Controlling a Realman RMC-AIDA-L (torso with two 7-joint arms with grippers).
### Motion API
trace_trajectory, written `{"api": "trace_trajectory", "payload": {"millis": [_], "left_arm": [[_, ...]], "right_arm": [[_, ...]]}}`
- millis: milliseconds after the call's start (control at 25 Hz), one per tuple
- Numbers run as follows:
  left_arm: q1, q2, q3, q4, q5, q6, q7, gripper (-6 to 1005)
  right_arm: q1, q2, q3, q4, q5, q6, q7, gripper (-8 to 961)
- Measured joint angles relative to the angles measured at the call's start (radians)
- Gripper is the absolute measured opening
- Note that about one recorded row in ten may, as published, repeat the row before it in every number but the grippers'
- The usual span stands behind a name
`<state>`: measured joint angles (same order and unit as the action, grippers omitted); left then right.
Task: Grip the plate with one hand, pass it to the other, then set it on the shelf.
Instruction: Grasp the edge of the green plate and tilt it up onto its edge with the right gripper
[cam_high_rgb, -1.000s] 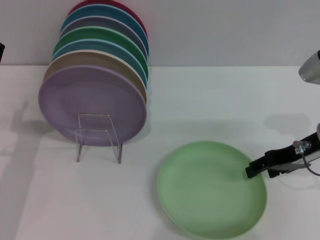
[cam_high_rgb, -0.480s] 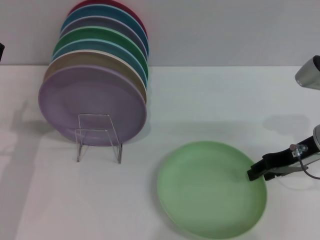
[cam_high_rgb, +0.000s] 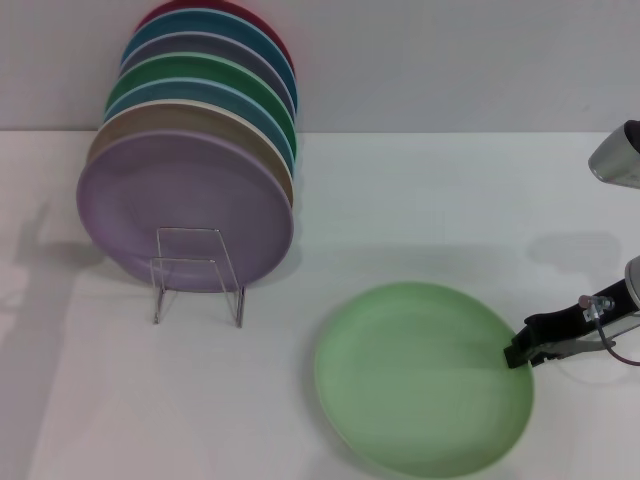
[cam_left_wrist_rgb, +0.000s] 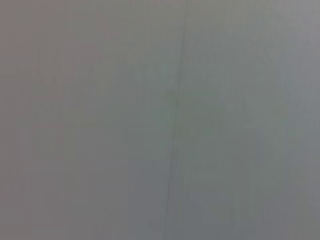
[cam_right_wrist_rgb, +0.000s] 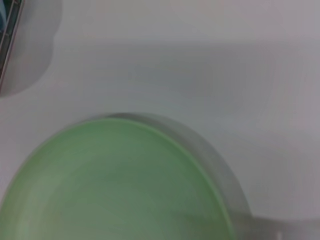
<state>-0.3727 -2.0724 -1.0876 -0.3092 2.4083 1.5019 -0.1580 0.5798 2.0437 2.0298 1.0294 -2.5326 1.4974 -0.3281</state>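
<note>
1. One white table (cam_high_rgb: 420, 200) carries everything — nothing is lifted yet.
2. The shelf (cam_high_rgb: 197, 275) stands at the table's left side, packed with upright plates, a lavender plate (cam_high_rgb: 185, 205) foremost.
3. The plate (cam_high_rgb: 422, 375) lies flat at front right, well apart from the shelf.
4. The right gripper (cam_high_rgb: 517, 353) sits at the plate's right rim; whether it pinches cannot be told. First step: secure the rim, then lift. The left gripper is out of sight.

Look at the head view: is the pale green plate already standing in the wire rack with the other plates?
No: the pale green plate lies flat on the table, apart from the wire rack, with the right gripper at its rim.
</note>
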Motion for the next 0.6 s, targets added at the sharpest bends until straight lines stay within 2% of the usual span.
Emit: {"api": "trace_trajectory", "payload": {"millis": [600], "left_arm": [[0.003, 0.000, 0.000, -0.001, 0.000, 0.007, 0.000, 794]], "right_arm": [[0.000, -0.002, -0.005, 0.025, -0.015, -0.003, -0.019, 37]]}}
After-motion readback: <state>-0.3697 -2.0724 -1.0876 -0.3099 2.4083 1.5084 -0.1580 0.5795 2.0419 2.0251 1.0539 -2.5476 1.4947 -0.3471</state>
